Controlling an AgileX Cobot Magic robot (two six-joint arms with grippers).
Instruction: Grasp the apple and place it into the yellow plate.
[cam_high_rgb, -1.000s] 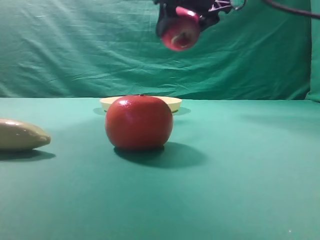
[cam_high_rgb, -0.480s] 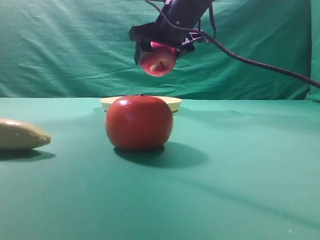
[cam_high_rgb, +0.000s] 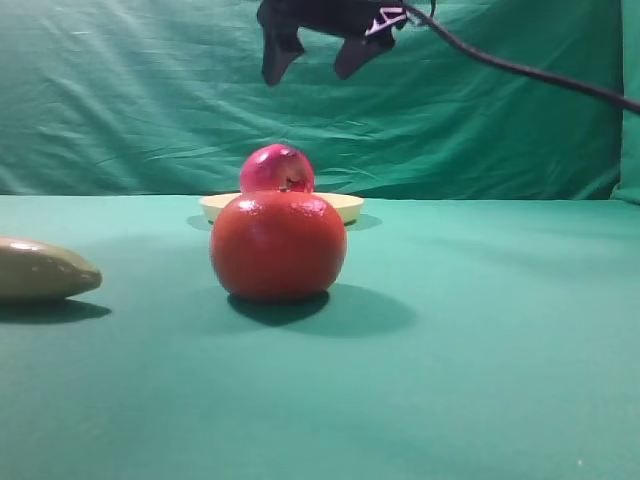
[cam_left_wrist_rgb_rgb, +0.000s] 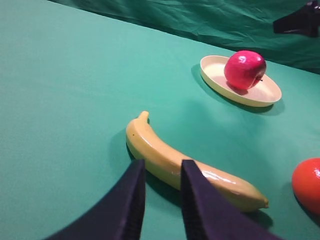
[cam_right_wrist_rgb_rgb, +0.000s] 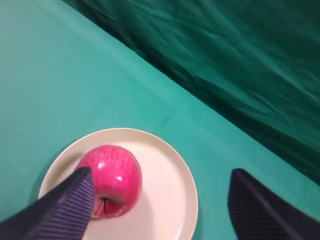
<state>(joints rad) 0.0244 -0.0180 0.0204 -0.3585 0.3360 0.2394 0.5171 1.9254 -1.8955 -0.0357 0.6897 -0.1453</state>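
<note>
The apple sat roughly in the middle of the yellow plate, below the spread, empty right gripper.

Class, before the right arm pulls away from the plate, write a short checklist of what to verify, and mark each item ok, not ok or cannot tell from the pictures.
1. The apple sits inside the yellow plate: ok.
2. The right claw is open, empty and apart from the apple: ok.
3. The apple has come to rest and will not roll: cannot tell from one moment.
4. The plate lies flat on the green cloth: ok.
5. The orange-red ball stands in front of the plate, not touching it: ok.
6. The left claw holds nothing above the banana: ok.
</note>
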